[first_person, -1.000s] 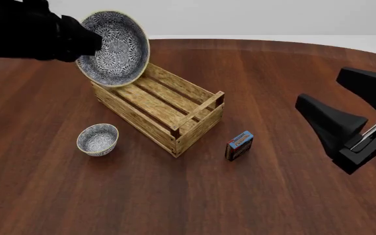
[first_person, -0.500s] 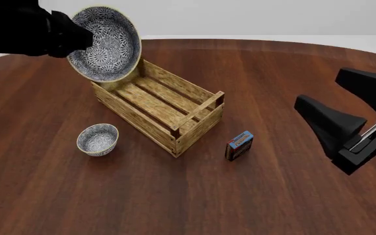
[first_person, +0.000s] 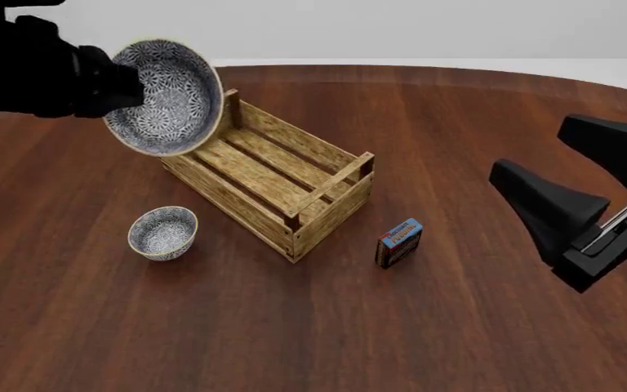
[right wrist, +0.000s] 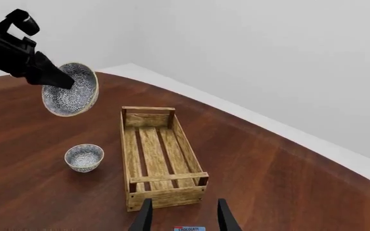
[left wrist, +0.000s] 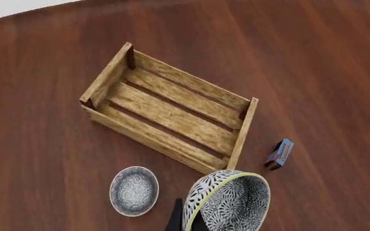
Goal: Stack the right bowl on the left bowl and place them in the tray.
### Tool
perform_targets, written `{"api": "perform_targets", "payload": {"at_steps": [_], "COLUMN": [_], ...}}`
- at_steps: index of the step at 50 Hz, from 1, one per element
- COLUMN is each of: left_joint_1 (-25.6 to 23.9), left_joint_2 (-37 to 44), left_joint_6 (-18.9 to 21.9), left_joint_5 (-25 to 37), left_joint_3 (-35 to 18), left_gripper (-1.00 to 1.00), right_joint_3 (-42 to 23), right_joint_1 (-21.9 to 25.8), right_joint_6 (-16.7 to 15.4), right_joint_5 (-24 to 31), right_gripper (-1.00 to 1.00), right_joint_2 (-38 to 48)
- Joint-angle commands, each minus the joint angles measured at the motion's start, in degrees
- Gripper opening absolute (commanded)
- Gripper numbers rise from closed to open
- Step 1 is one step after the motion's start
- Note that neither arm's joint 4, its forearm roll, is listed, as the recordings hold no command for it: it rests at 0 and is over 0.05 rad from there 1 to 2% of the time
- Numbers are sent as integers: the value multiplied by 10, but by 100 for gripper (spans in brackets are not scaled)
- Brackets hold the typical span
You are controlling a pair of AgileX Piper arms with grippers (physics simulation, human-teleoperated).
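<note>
Tray: a large rectangular light-wood slatted crate (first_person: 275, 184) with darker corner posts stands on the dark brown wooden table (first_person: 291, 327). Its slatted floor is bare; nothing lies in it. Its long axis runs diagonally in the front view, from far left to near right.

Held bowl: a small round white bowl with a dense blue-grey pattern and a thin yellowish rim (first_person: 164, 96) hangs in the air, gripped at its rim by the left gripper (first_person: 117, 86). It is tipped on its side, its opening facing the front camera. It holds nothing. In the front view it overlaps the crate's far left end; the right wrist view shows it raised well above the table, off that end of the crate.

Resting bowl: an identical patterned bowl (first_person: 163, 233) sits upright on the table, near the crate's long left side but apart from it, below the held bowl. It holds nothing.

Left gripper: pinching the raised bowl's rim; in the left wrist view the bowl (left wrist: 228, 202) fills the space right at the fingers.

Right gripper (right wrist: 183, 219): fingers spread apart, holding nothing, low on the right, well apart from both bowls.

Other: a small blue-and-red box (first_person: 398, 242) stands on the table just off the crate's near right end.
</note>
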Motion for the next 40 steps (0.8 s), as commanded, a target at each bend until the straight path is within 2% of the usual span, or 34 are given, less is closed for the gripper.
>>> {"api": "perform_targets", "payload": {"at_steps": [1,2,11,12,15,17,19,22,23,28,29,30,31,33,34,37,40], "left_joint_1": [-12,-14,5,-4,2,16,4,13,6,14,42,42,28,42,32,42,42], "left_joint_2": [9,10,10,10,14,20,18,22,22,30,40,40,36,43,41,49,50], "left_joint_6": [-48,-60,-87,-111,-105,-114,-130,-128,-143,-145,-123,-123,-141,-130,-148,-141,-151], "left_joint_5": [1,-3,-12,-21,-25,-35,-36,-41,-47,-56,-54,-54,-58,-62,-66,-68,-76], "left_joint_3": [46,56,86,109,114,123,129,130,139,145,136,136,148,147,154,152,159], "left_gripper": [-100,-100,-100,-100,-100,-100,-100,-100,-100,-100,-100,-100,-100,-100,-100,-100,-100], "right_joint_3": [-1,0,1,1,1,1,2,2,2,2,2,2,2,2,3,3,2], "right_joint_1": [-3,-2,-3,-3,-4,-1,-3,-2,-2,-3,-3,-3,-2,-3,-3,-2,-2], "right_joint_6": [0,0,0,1,0,1,0,0,1,1,1,1,1,1,0,1,1], "right_joint_5": [-1,-1,-8,-10,-10,-11,-12,-12,-13,-14,-14,-14,-14,-14,-15,-16,-16], "right_gripper": [100,100,100,100,100,100,100,100,100,100,100,100,100,100,100,100,100], "right_joint_2": [1,2,11,13,13,14,15,16,17,19,19,19,18,19,20,21,22]}}
